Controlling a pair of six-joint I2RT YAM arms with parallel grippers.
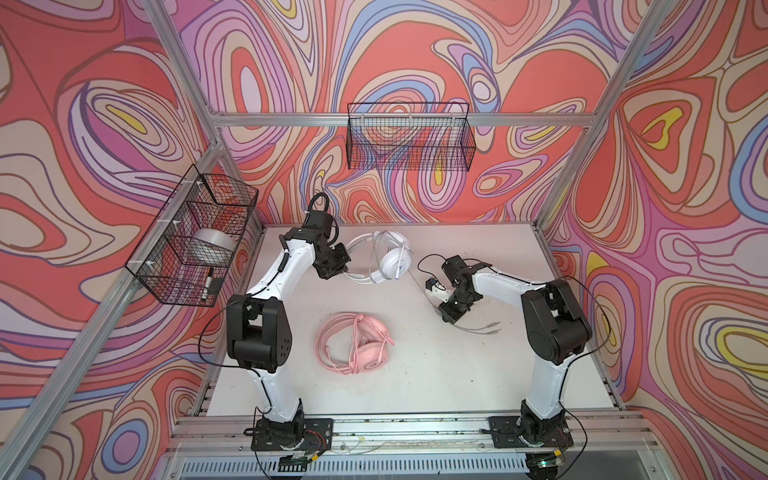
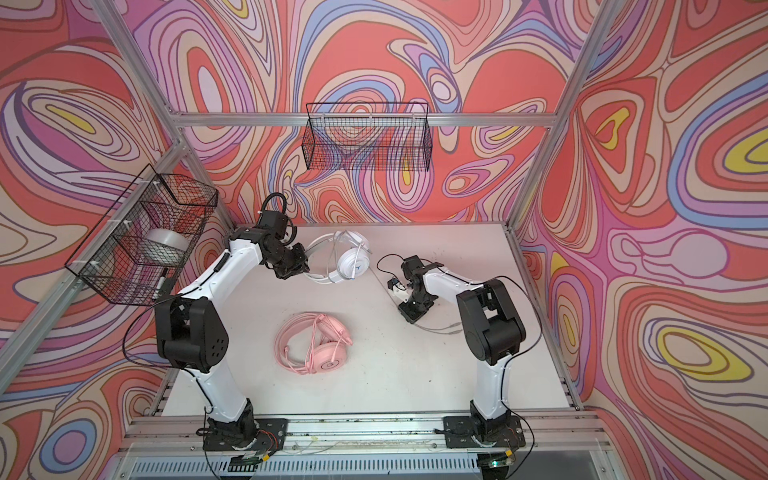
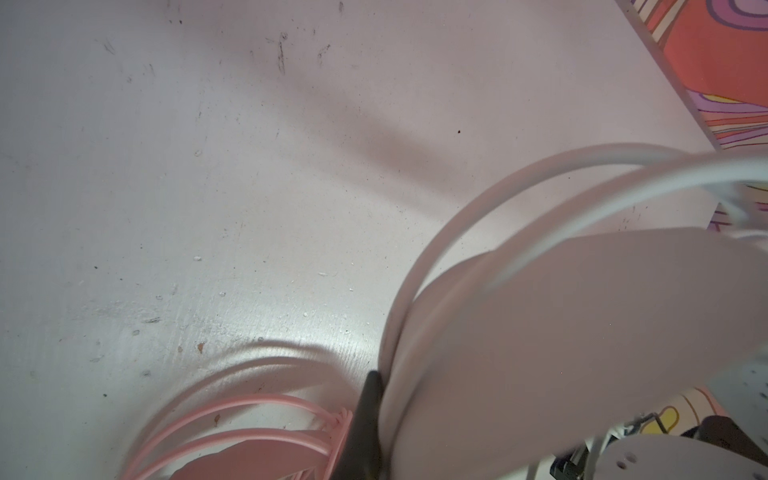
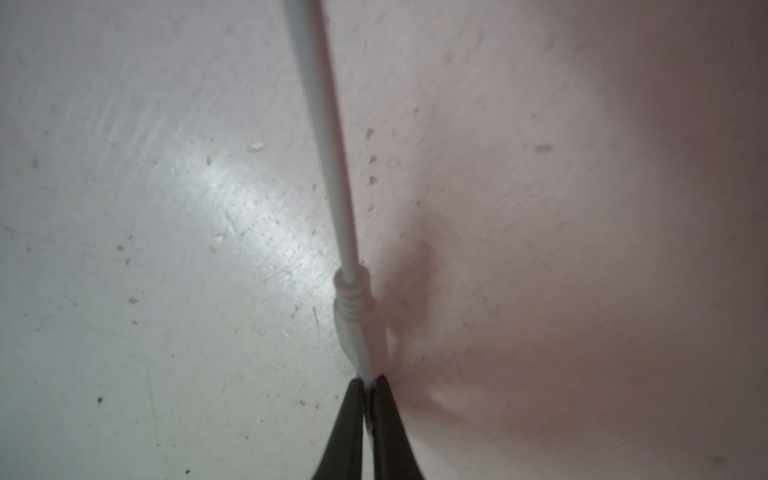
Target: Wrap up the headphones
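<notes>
Left pincer clamped on headband of white headset, far-centre tabletop. Right pincer nipped shut on its white cable by the strain relief. Cable's long axis runs straight toward the headset, on the left arm's side. Pink headset mid-tabletop, cable looks already coiled round it.

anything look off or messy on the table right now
Only the white headset: its cable is unwound, running to the right gripper, which pinches it, plug ends trailing on the table. The left gripper holds its headband. The pink headset looks neatly wrapped.
</notes>
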